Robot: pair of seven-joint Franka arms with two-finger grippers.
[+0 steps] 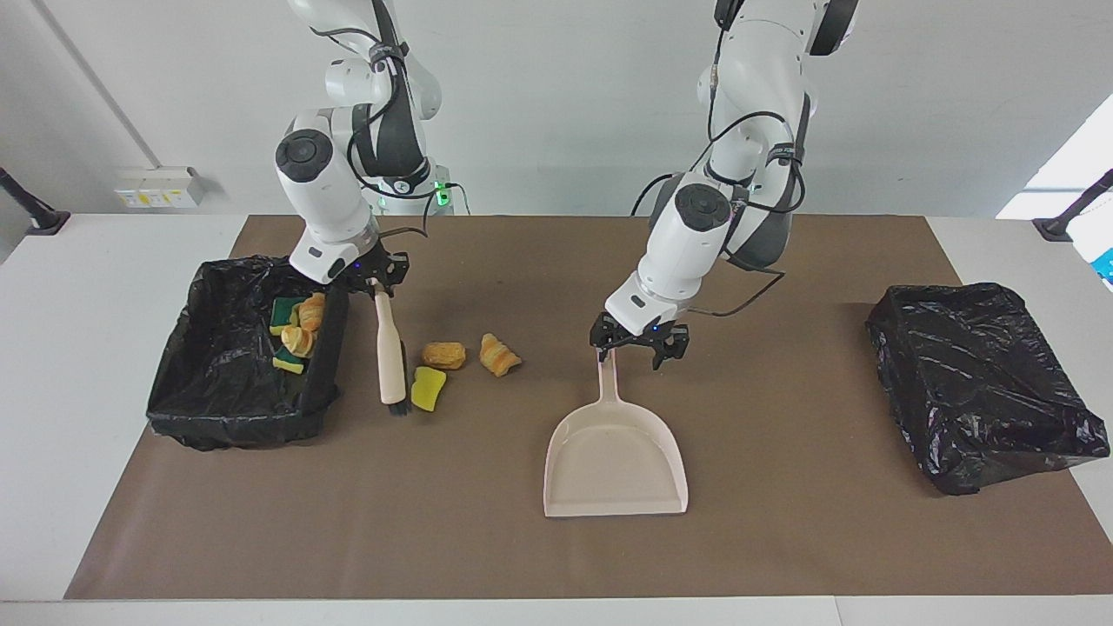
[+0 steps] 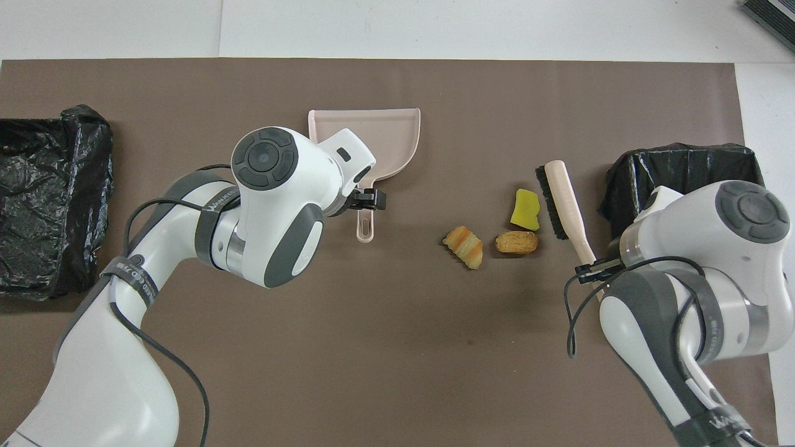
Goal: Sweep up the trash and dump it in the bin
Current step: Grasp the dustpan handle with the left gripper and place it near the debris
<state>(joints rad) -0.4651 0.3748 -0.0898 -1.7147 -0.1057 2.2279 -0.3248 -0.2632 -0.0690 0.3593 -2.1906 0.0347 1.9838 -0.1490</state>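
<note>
Three pieces of trash lie on the brown mat: a yellow sponge (image 1: 428, 388) (image 2: 525, 209), a bread roll (image 1: 443, 354) (image 2: 517, 243) and a croissant (image 1: 498, 355) (image 2: 464, 246). More trash (image 1: 296, 335) sits in the black-lined bin (image 1: 326, 348) (image 2: 683, 164) at the right arm's end. My right gripper (image 1: 378, 283) is shut on the handle of a beige brush (image 1: 389, 356) (image 2: 565, 198), whose bristles hang above the mat between the bin and the sponge. My left gripper (image 1: 633, 343) (image 2: 366, 200) hangs open, low over the handle end of the beige dustpan (image 1: 616, 461) (image 2: 385, 133).
A second black-lined bin (image 1: 974, 382) (image 2: 43, 198) stands at the left arm's end of the table. The dustpan lies flat mid-mat, its mouth pointing away from the robots. The mat's edge runs close to both bins.
</note>
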